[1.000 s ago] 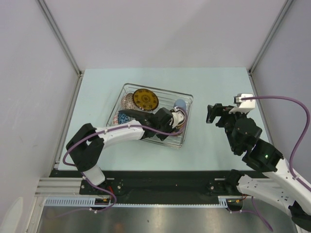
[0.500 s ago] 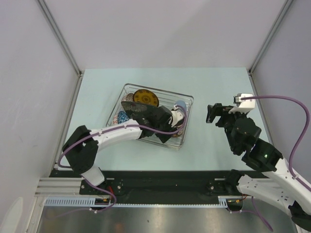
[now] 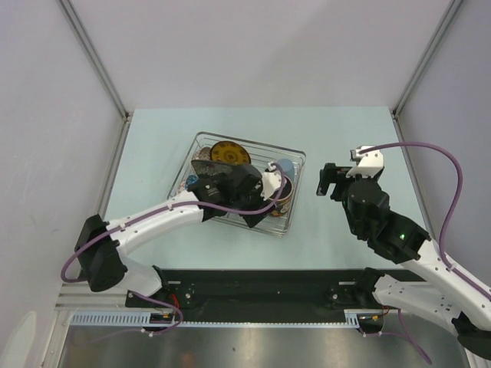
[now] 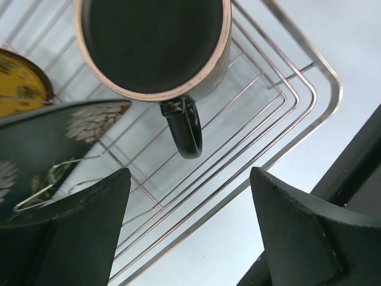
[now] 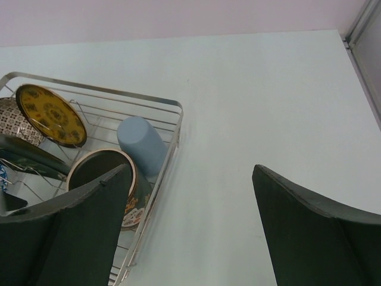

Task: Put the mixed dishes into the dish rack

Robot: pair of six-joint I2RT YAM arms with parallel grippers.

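The dish rack (image 3: 253, 142) is a silver wire basket in mid-table. In it a yellow round-patterned plate (image 3: 230, 156) stands upright beside a dark flowered plate (image 4: 59, 128). A light-blue cup (image 5: 143, 143) lies against the right wall. A mug (image 4: 152, 44) with a black handle (image 4: 184, 128) lies in the near right corner. A patterned bowl (image 5: 15, 122) shows at the rack's left. My left gripper (image 4: 189, 176) hovers open over the rack's near right corner (image 4: 315, 77), just short of the mug's handle, holding nothing. My right gripper (image 5: 190, 170) is open above bare table to the right of the rack (image 5: 172, 110).
The left arm (image 3: 161, 218) stretches across the rack's near half and hides some dishes in the top view. Grey walls with metal posts enclose the table on three sides. A black rail (image 3: 261, 280) runs along the near edge.
My left gripper has opened wide and drawn back from the mug, which now lies free in the rack. The left arm's base swung left. The right arm edged toward the rack.
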